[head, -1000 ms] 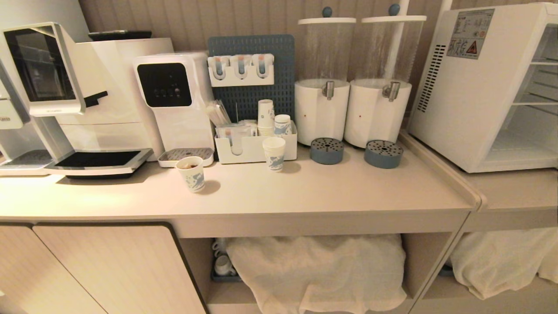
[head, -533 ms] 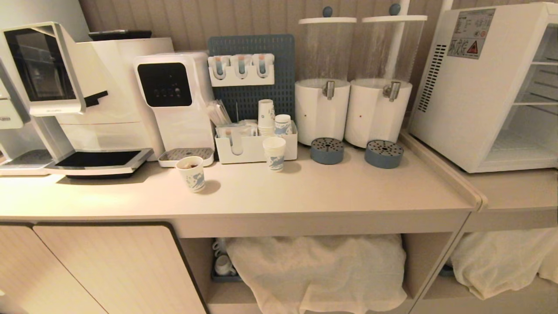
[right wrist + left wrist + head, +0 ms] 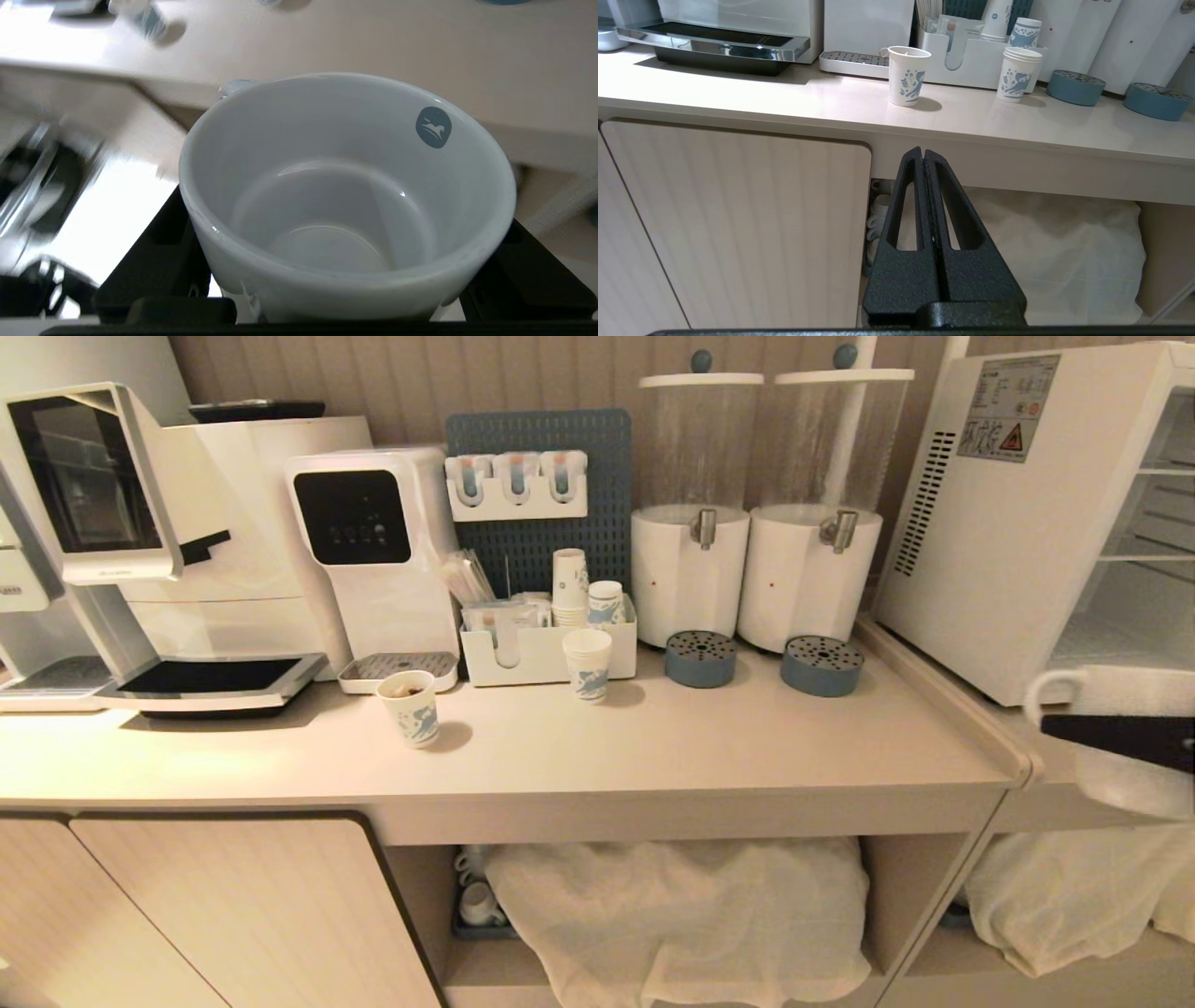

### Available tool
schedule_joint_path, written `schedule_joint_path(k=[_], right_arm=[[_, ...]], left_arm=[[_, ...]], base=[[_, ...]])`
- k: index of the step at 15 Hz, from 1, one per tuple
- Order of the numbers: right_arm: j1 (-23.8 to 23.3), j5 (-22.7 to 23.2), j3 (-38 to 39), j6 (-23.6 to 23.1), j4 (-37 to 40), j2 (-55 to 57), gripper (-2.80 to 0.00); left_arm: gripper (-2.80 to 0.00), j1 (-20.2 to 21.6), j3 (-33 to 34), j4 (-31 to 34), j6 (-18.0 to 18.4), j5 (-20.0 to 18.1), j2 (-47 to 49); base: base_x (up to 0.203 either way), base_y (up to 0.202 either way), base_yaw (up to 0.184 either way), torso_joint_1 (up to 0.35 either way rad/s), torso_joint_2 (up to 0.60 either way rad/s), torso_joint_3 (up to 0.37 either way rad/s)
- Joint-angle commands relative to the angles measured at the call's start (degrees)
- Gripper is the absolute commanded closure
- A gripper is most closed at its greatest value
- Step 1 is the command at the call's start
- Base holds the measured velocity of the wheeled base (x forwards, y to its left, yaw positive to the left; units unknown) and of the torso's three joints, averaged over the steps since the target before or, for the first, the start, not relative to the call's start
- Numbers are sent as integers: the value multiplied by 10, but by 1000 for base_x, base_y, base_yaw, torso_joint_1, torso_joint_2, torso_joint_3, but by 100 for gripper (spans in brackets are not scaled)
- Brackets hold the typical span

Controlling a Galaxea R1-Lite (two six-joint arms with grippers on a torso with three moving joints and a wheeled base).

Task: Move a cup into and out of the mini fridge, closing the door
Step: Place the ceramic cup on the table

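Observation:
The cup (image 3: 327,200), a squat white mug with a round blue logo inside its rim, sits between the black fingers of my right gripper (image 3: 345,266), which is shut on its body. In the head view the cup (image 3: 1125,789) hangs at the far right in front of the mini fridge (image 3: 1018,523), its handle pointing left, with a finger (image 3: 1120,735) of the right gripper across its side. The fridge stands open, showing wire shelves. Its door is out of view. My left gripper (image 3: 923,156) is shut and empty, low before the cabinet front.
Printed paper cups (image 3: 409,707) (image 3: 587,663) stand on the counter (image 3: 709,747). Behind them are a coffee machine (image 3: 103,541), a water dispenser (image 3: 373,551), an organiser box (image 3: 541,653) and two drink dispensers (image 3: 691,569). White cloth (image 3: 681,915) and stacked mugs (image 3: 476,896) fill the lower shelf.
The right gripper has come up into the head view at the right edge with the cup in it. Everything on the counter stays put, and the left gripper has not moved.

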Motion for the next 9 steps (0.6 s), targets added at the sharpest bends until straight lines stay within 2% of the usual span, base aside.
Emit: schedule_joint_path(k=[1,2,4,5,6,7,8,9], right_arm=[[-48,109,-3,-73,-53,130,0],[-52,125,7,-103,-122,161,0],[-37,115,31,-122,-282,229,0],[-14,68,33,-119,-337,265,0],[12,-18,33,-116,-400,311,0],[31,-84,32,-115,-451,346,0],[50,-121,29,-113,-506,379,0],[67,-149,19,-105,-527,410,0]], left_arm=[[0,0,23,-1,-1,0,-3],[0,0,23,-1,-1,0,-2],[0,0,23,-1,-2,0,-3],[0,0,23,-1,-2,0,-3],[0,0,23,-1,-2,0,-3],[0,0,23,-1,-2,0,-3],[0,0,23,-1,-2,0,-2],[0,0,23,-1,-2,0,-3]], base=[[0,0,0,0,0,0],[0,0,0,0,0,0],[0,0,0,0,0,0],[0,0,0,0,0,0],[0,0,0,0,0,0],[0,0,0,0,0,0],[0,0,0,0,0,0],[0,0,0,0,0,0]])
